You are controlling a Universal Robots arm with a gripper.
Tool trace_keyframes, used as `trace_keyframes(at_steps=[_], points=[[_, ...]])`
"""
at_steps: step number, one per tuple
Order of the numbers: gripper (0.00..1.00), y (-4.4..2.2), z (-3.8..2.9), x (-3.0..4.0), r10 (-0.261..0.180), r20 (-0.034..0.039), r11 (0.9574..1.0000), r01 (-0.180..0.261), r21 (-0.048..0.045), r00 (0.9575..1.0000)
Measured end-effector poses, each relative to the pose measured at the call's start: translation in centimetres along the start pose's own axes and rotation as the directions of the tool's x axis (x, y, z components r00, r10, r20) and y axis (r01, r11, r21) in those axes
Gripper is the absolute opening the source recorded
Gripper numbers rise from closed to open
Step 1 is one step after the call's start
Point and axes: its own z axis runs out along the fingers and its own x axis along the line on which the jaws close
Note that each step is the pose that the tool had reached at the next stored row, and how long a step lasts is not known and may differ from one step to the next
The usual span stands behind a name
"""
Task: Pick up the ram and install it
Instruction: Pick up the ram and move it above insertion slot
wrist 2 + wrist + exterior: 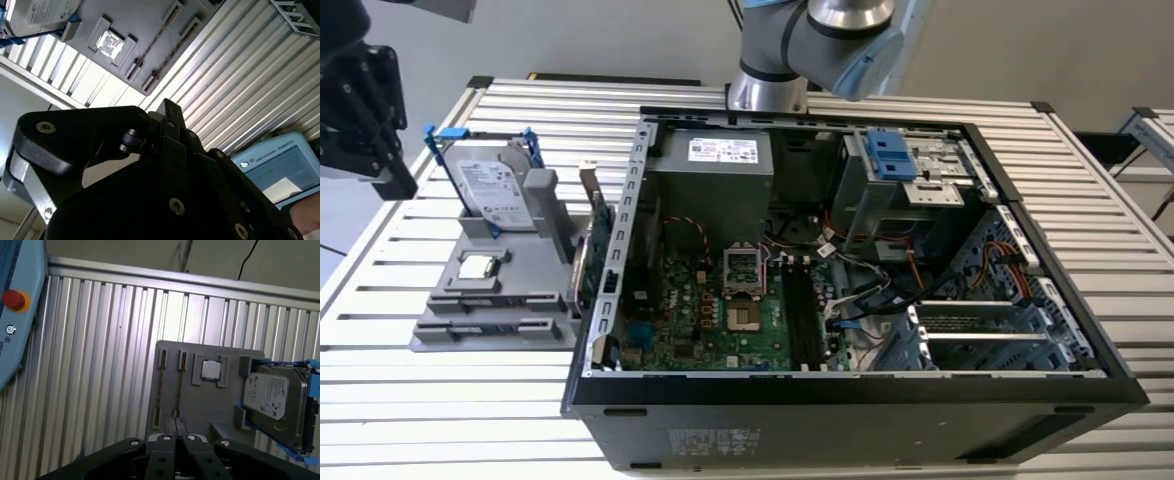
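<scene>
First wrist view: one gripper [175,426] is hovering, fingers pressed together with nothing between them. Beyond it, one grey holder [200,405] is carrying two narrow slots [160,385], one processor [211,370] and one hard drive [275,400]. Where the ram is lying cannot be told.

Arm [834,40]: cut off by the exterior view's top edge; base and one joint seen.
Gripper [175,423]: body runs out of frame in both wrist views, hiding much of the desk [240,75] in the second wrist view.
Hard drive [275,400], at the holder's [200,407] end: clipped by the frame edge in both wrist views.
Thin strips [161,385] in the holder's two narrow slots: edge-on, cannot tell if either is the ram.
Green card [599,235] between holder and case [854,420]: mostly hidden.
</scene>
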Motion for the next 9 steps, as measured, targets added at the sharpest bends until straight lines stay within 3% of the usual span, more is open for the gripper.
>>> trace_keyframes(at_steps=[9], points=[[0.0,-0.07,0.16,-0.38,0.03,0.0014,0.9995,-0.03,0.0004,0.9995]])
